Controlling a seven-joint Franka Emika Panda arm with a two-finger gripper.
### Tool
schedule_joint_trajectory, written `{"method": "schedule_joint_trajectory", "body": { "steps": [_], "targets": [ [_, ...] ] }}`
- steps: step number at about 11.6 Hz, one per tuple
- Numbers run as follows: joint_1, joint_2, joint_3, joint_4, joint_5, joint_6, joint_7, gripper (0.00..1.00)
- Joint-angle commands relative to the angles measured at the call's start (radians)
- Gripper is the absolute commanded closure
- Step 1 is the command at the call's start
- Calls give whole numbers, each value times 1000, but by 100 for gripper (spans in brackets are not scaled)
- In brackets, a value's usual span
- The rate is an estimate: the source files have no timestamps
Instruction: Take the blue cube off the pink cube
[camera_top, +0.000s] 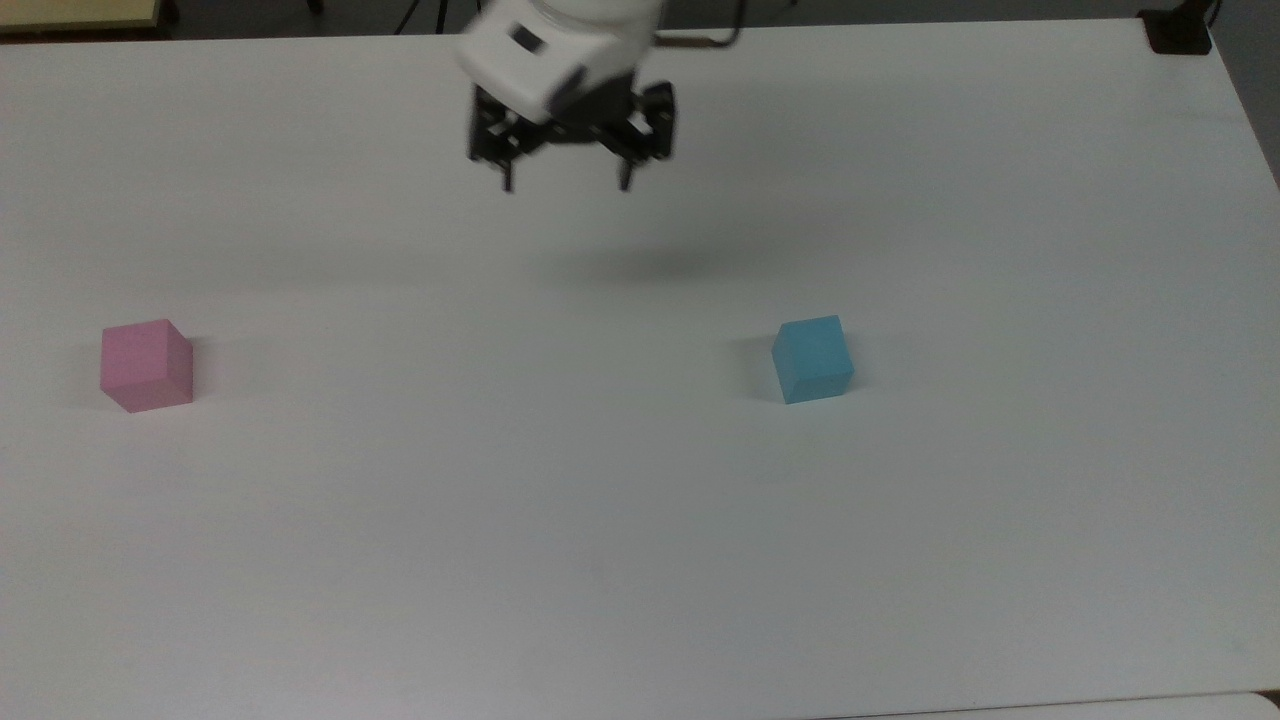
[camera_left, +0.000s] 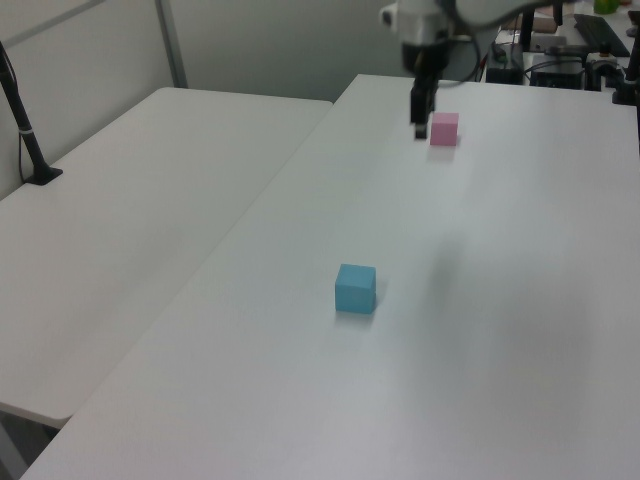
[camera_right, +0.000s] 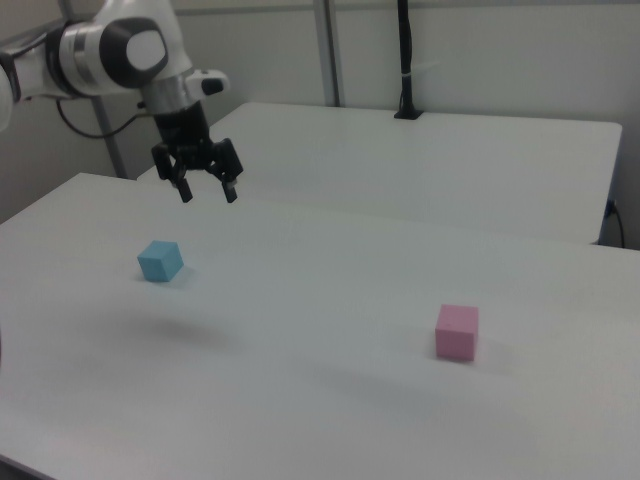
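The blue cube (camera_top: 813, 358) (camera_left: 355, 289) (camera_right: 160, 261) rests alone on the white table (camera_top: 600, 500), toward the top view's right. Far off at the top view's left sits the pink cube (camera_top: 146, 365) (camera_left: 444, 129) (camera_right: 457, 331), also on the table with nothing on it. My gripper (camera_top: 566, 186) (camera_right: 207, 195) hangs open and empty high above the table's far middle, well away from both cubes. In the left view my gripper (camera_left: 419, 128) appears just left of the pink cube.
A second white table (camera_left: 150, 200) (camera_right: 420, 160) adjoins this one. A black post (camera_left: 25, 140) (camera_right: 405, 60) is clamped to it. The top view's upper right corner holds a black clamp (camera_top: 1180, 30) at the table's corner.
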Motion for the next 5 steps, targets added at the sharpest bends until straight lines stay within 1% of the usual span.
{"method": "schedule_joint_trajectory", "body": {
  "steps": [1,3,5],
  "targets": [
    [-98,-103,17,-43,23,-71,-16,0],
    [-136,-120,20,-46,64,-71,-7,0],
    [-141,-126,19,-42,66,-76,-5,0]
  ]
}}
